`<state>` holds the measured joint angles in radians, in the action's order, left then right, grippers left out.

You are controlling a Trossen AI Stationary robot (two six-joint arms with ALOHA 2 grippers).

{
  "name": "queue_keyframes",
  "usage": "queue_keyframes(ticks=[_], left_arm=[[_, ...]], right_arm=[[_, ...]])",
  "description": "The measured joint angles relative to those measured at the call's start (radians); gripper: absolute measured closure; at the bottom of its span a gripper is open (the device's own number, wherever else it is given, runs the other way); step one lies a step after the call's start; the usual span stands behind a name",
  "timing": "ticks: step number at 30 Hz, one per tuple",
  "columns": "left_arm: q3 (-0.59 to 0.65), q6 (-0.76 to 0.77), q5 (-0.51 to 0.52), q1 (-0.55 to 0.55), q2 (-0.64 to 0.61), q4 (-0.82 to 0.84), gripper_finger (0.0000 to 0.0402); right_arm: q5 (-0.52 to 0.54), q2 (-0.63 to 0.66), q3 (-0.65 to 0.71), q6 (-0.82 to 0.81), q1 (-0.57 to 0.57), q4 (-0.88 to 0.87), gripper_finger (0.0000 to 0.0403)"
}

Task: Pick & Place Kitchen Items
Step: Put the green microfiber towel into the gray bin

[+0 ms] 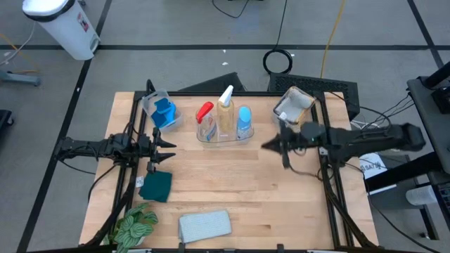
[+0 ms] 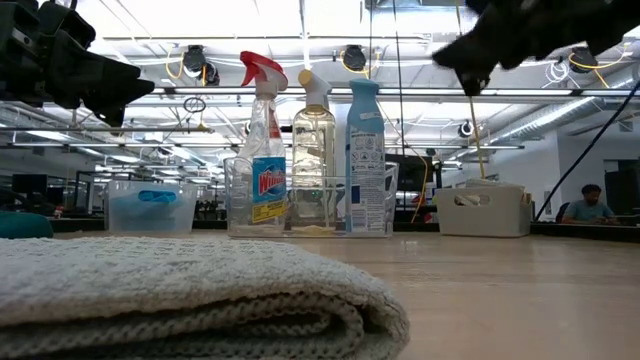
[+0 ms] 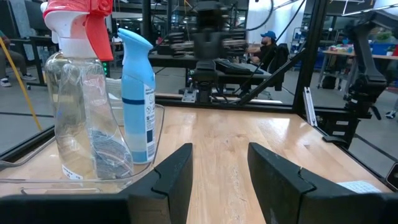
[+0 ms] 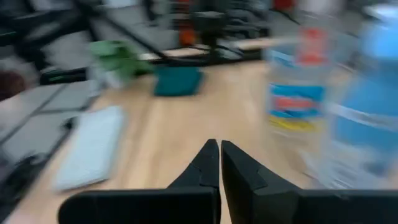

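The wooden table (image 1: 232, 190) is standing on a grey floor (image 1: 176, 28) crossed by dark lines. A white bin (image 1: 62, 24) is sitting beyond the table's far left corner. Ceiling strip lights (image 2: 250, 25) are glowing above. A seated person (image 2: 588, 205) is showing far behind the table.

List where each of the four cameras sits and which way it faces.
High: overhead, looking down; both arms, table.
Low: tabletop level, past grey towel toward bottles; arms above.
Left wrist: past open fingers toward red-trigger bottle.
Right wrist: past shut fingers toward teal cloth.
All share the red-trigger bottle.
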<state>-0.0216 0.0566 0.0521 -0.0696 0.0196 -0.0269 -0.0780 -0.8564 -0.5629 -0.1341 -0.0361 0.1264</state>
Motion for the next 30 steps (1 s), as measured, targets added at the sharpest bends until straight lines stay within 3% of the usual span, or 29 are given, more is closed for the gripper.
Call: queue_keyframes(ticks=[8,15,19,23,26,30], left_arm=[[0.000,0.001,0.000,0.000,0.000,-0.023,0.0243],[0.000,0.308,-0.032,-0.001,0.000,-0.058,0.0243],[0.000,0.324,-0.116,-0.001,0.001,0.021,0.0243],[-0.008,0.362,-0.137,-0.005,0.044,0.012,0.0246],[-0.083,0.302,-0.186,-0.034,0.104,0.097,0.0282],[-0.222,0.287,-0.175,-0.089,0.254,0.304,0.0379]], right_arm=[[0.002,-0.027,0.000,0.158,0.228,0.192,0.0403],[0.003,-0.027,0.000,0.173,0.261,0.213,0.0403],[0.025,-0.027,0.000,0.173,0.261,0.213,0.0403],[0.073,-0.028,0.000,0.173,0.261,0.209,0.0403],[0.110,-0.028,0.000,0.173,0.261,0.204,0.0403],[0.131,-0.028,0.000,0.173,0.261,0.204,0.0403]])
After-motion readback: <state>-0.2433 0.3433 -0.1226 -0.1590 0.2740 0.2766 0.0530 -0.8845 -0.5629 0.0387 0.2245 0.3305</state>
